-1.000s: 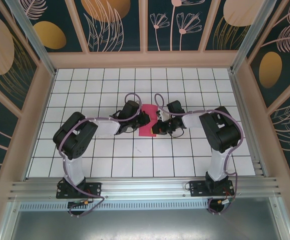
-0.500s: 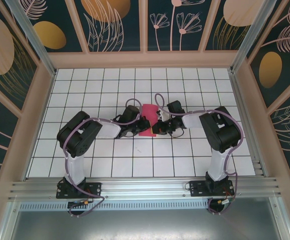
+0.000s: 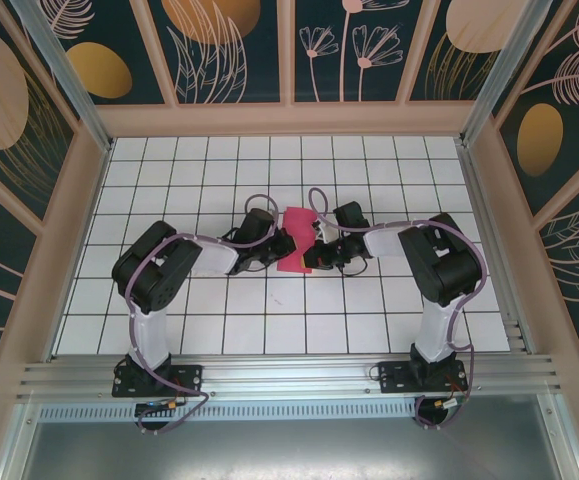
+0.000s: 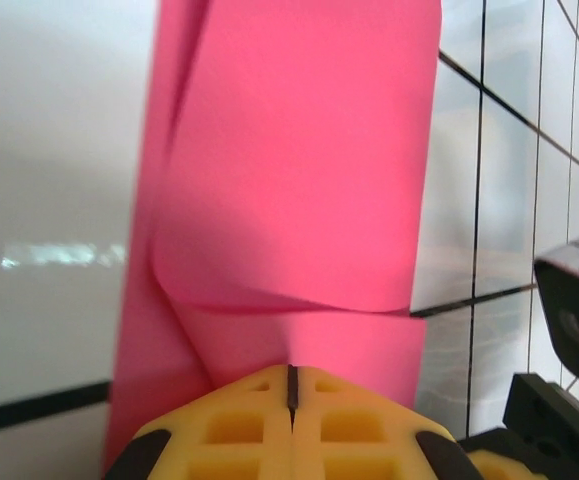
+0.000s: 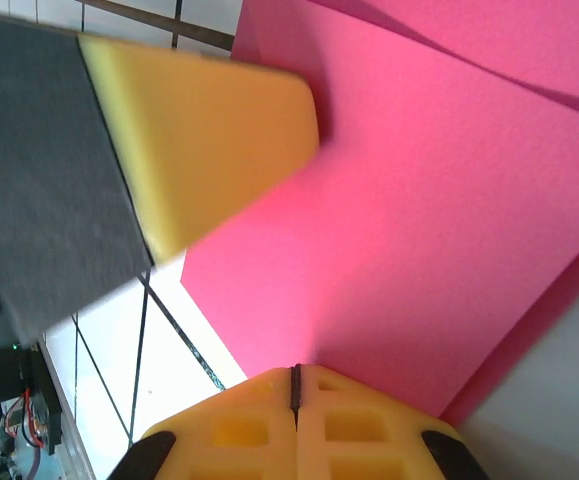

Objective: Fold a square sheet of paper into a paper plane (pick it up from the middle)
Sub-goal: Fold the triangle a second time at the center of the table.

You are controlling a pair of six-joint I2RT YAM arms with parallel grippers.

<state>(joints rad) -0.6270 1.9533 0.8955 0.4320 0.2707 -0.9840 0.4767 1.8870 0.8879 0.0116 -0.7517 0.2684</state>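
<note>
Pink sheet (image 3: 295,254), part-folded, sits centre of the surface (image 3: 269,312). Left fingers (image 4: 244,408) and right fingers (image 5: 244,408) are both fully closed, left tips over the sheet's middle, right tips near its edge. My read: pinning it flat to set the crease.

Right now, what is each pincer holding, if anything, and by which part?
Cannot be told: the left pincer and right pincer are shut, tips on the folded pink paper, pinching or merely pressing.

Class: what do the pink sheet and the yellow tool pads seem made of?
The pink sheet looks like thin matte paper: it holds soft folds and creases. The yellow pads are probably moulded rubber or plastic, matte, with waffle-like recesses.
</note>
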